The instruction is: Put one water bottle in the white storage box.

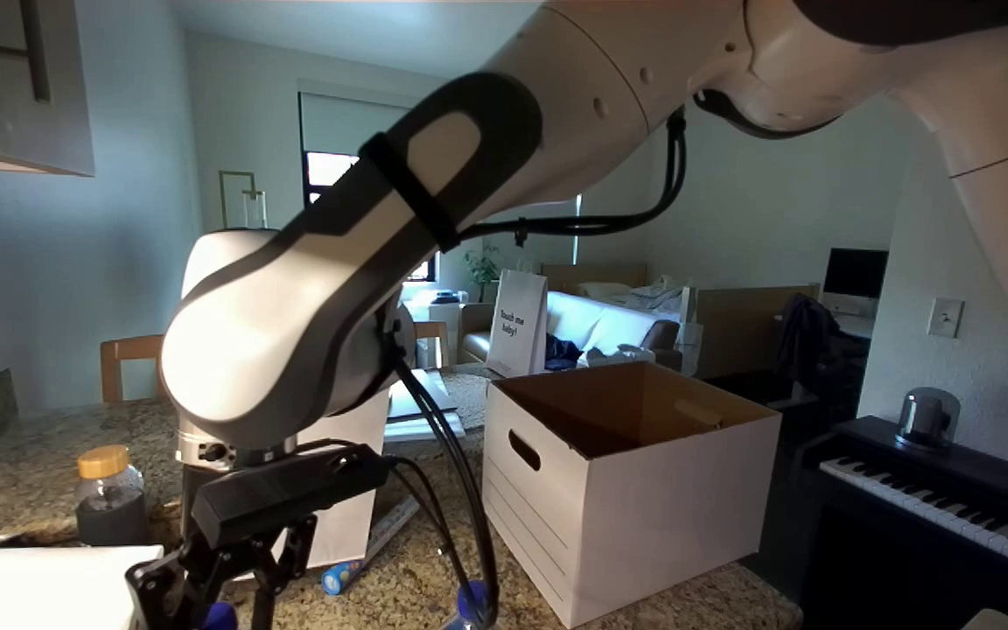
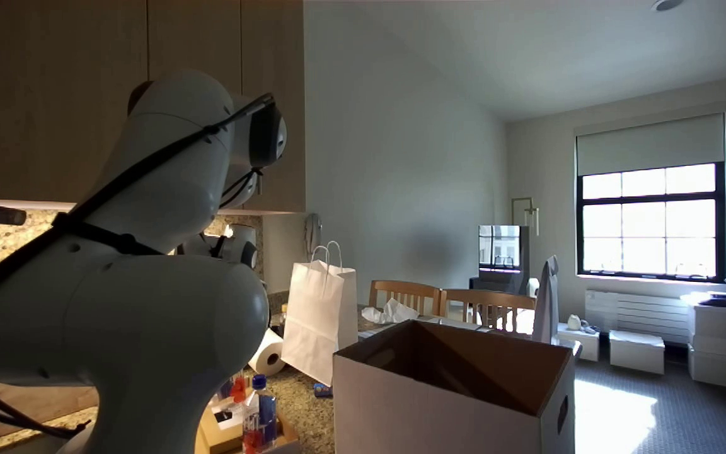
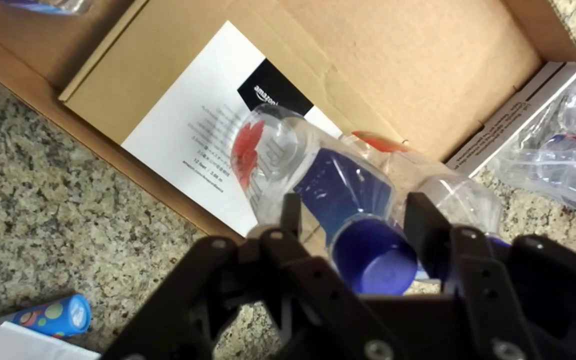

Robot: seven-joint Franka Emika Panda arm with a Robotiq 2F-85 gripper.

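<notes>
A clear water bottle with a blue cap and blue label (image 3: 338, 185) stands at a cardboard tray in the wrist view. My gripper (image 3: 355, 215) is open, its fingers on either side of the bottle's cap and neck. A gap shows between the left finger and the cap. A second clear bottle (image 3: 460, 200) is just outside the right finger. In an exterior view the gripper (image 1: 211, 582) is over a blue cap (image 1: 220, 616); another capped bottle (image 1: 467, 604) is nearer the box. The white storage box (image 1: 670, 516) is open-topped with a brown inside; it also shows in an exterior view (image 2: 438, 413).
The cardboard tray (image 3: 418, 45) holds a flat box with a white label. A plastic-wrapped bottle (image 3: 563, 155) lies right of it. A blue tube (image 3: 53, 315) lies on the granite counter. A tall white paper bag (image 2: 316, 315) and an orange-lidded jar (image 1: 110, 503) stand nearby.
</notes>
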